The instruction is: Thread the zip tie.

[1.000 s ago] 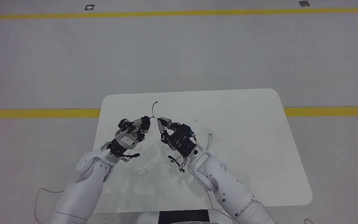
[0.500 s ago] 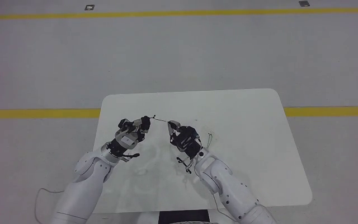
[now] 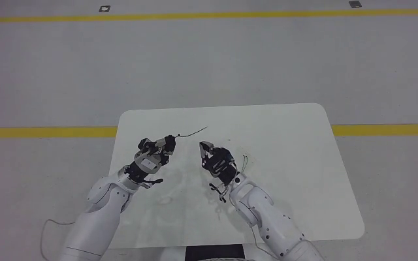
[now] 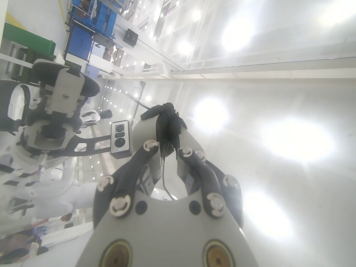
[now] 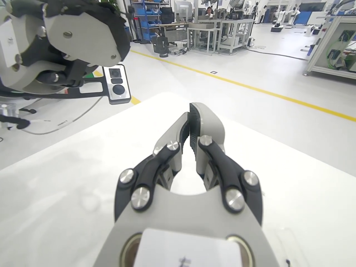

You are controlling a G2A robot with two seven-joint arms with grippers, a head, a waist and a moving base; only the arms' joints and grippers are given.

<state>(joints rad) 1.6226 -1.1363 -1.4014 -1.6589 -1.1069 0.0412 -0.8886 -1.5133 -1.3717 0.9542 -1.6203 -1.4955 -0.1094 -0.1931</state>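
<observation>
While the left tool (image 4: 167,120) hangs above the tabletop (image 3: 294,130), left of its centre, we mark it clamped on the zip tie (image 3: 192,133). It pinches the black tie near one end. In the left wrist view a thin length of it also runs back between the fingers (image 4: 143,133) toward the wrist. From the top view we see the long free part stick out in the air over the tabletop, slanting toward its far edge and right side, slightly bowed. Its tip touches nothing. The tie's head is the small knob just off the left tool's fingers. The tie's tail is already threaded through its head.

The right tool (image 5: 190,125) sits over the tabletop's centre, tipped toward the far edge, pressed fully together and holding nothing. We note it is near the tie's tip but apart from it, toward the tabletop's near edge.

A few thin strands (image 3: 245,161) lie flat on the tabletop, right of centre; they are too small for us to name. A yellow floor line (image 3: 65,132) shows on both sides of the tabletop.
</observation>
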